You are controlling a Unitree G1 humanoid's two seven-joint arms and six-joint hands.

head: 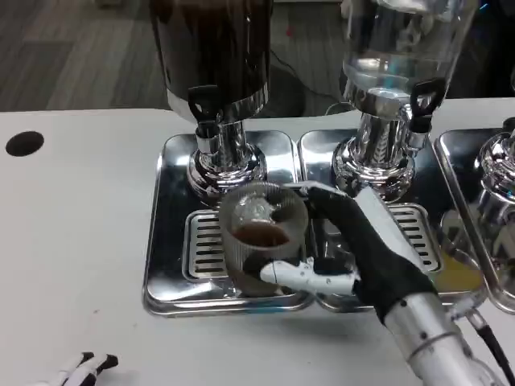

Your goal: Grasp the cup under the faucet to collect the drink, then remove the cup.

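A clear ribbed cup [259, 239] with a little dark drink in its bottom is held in the air over the left silver tray [171, 217], just in front of the dark dispenser [211, 48] and below its black faucet [201, 103]. My right hand [358, 249] wraps the cup from the right, fingers behind it and thumb across its front. Fingertips of my left hand [88, 366] show at the bottom left edge, lying on the table far from the cup; how they are set is hidden.
A second dispenser [394, 56] with clear liquid stands on its own tray [410, 217] to the right. A third tray and dispenser base [491, 185] sit at the right edge. A black hole [24, 143] marks the table's left.
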